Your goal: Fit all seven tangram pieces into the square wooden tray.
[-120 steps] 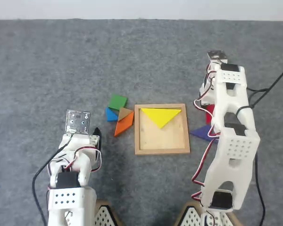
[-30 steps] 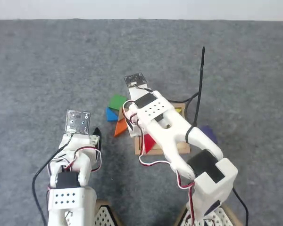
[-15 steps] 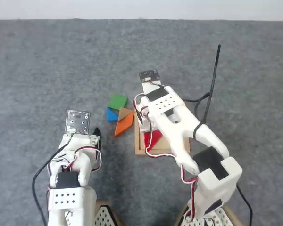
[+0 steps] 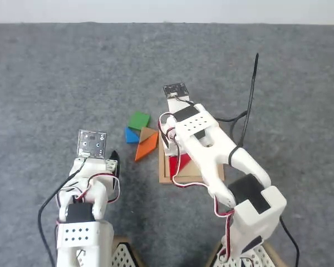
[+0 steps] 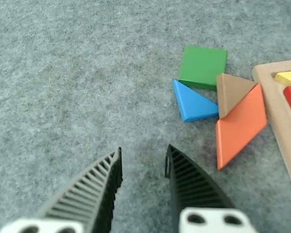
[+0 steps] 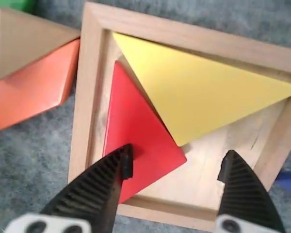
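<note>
Right wrist view: the red triangle (image 6: pixel 136 131) is seen lying in the tray (image 6: pixel 89 107) beneath the right gripper (image 6: pixel 178 162), jaws parted.

1. The tray (image 6: pixel 89 97) held two pieces: large triangle A (image 6: pixel 199 97) along its 12 o'clock wall and large triangle B (image 6: pixel 136 145) along its 9 o'clock wall, with their edges touching.
2. Four pieces lay on the mat (image 4: pixel 72 67) at the tray's 10 o'clock.
3. Triangle C (image 5: pixel 233 92) sat just beside the tray's rim. The parallelogram (image 5: pixel 240 125) touched it at its 6 o'clock.
4. Triangle D (image 5: pixel 194 103) lay at C's 9 o'clock, and the square (image 5: pixel 202 66) at D's 1 o'clock.
</note>
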You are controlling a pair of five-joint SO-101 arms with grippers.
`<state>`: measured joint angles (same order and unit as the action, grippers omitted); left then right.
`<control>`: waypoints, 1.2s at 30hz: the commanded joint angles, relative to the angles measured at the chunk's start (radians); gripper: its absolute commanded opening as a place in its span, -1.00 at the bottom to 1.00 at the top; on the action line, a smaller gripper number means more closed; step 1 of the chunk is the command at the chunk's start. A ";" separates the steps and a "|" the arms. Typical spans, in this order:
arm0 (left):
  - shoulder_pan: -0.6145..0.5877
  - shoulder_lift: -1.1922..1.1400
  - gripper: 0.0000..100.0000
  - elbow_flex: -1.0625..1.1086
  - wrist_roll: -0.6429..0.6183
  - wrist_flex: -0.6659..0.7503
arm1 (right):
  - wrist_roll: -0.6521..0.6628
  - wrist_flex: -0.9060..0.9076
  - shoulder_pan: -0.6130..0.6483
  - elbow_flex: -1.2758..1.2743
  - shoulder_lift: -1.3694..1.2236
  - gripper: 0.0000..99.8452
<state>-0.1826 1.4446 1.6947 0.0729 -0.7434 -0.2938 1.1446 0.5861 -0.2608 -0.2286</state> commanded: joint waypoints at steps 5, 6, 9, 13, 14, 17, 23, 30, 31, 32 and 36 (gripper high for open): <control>-0.002 0.020 -0.70 -0.005 0.006 -0.006 | 0.015 -0.030 -0.008 0.044 0.008 -0.45; -0.002 0.020 -0.70 -0.005 0.006 -0.006 | 0.015 -0.030 -0.001 0.052 0.005 -0.45; -0.002 0.020 -0.70 -0.005 0.006 -0.006 | 0.015 -0.030 0.027 0.077 -0.047 -0.45; -0.002 0.020 -0.70 -0.005 0.006 -0.006 | 0.015 -0.030 0.035 0.152 -0.142 -0.45; -0.002 0.020 -0.70 -0.005 0.006 -0.006 | 0.015 -0.028 0.035 0.170 -0.153 -0.45; -0.002 0.020 -0.70 -0.005 0.006 -0.006 | 0.015 -0.028 0.036 0.206 -0.154 -0.45; -0.002 0.020 -0.70 -0.005 0.006 -0.006 | 0.015 0.018 0.030 0.170 -0.002 -0.45; -0.002 0.020 -0.70 -0.005 0.006 -0.006 | 0.087 0.015 -0.022 -0.017 0.348 -0.45; -0.002 0.020 -0.70 -0.005 0.006 -0.006 | 0.100 0.019 -0.054 -0.037 0.395 -0.45; -0.002 0.020 -0.70 -0.005 0.006 -0.006 | 0.114 0.033 -0.093 -0.055 0.438 -0.45; -0.002 0.020 -0.70 -0.005 0.006 -0.006 | 0.313 0.084 -0.300 -0.118 0.521 -0.45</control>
<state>-0.1826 1.4446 1.6947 0.0729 -0.7434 -0.1266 1.1937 0.4327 -0.3652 0.1995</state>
